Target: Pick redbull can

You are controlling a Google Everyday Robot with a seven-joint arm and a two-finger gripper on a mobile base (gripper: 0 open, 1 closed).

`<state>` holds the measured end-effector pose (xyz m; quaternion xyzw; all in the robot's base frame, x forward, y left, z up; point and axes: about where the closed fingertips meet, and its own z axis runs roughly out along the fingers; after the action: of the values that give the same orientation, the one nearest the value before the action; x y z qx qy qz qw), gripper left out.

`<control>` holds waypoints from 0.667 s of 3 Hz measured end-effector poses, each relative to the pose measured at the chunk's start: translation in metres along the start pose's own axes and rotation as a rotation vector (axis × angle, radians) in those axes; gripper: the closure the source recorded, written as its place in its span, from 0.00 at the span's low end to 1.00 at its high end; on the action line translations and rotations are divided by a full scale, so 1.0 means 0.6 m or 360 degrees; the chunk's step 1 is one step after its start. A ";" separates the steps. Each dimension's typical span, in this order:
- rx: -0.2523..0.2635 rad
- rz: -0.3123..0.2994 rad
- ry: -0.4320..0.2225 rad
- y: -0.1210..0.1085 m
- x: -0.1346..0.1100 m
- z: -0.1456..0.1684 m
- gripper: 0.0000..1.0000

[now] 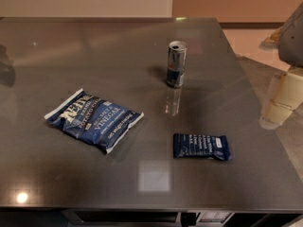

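Your gripper (280, 100), opening not discernible, hangs well apart from the upright can (176, 64); a glancing approach may topple it.

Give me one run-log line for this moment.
target: redbull can upright on table | hand: right edge of view, clear of can | others: chip bag left, snack bar front | grasp: not yet made

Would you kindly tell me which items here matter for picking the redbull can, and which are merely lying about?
For the job:
redbull can, upright on the table
gripper, at the right edge, apart from the can

Lying about:
blue chip bag, flat, to the left
dark snack bar, flat, nearer the camera than the can
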<state>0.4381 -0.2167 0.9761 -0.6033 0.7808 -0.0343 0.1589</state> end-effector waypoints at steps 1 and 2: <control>0.0011 0.0001 -0.0019 -0.008 -0.007 0.000 0.00; 0.0015 -0.0008 -0.0056 -0.030 -0.023 0.008 0.00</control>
<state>0.4592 -0.2077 0.9791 -0.6050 0.7761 -0.0278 0.1755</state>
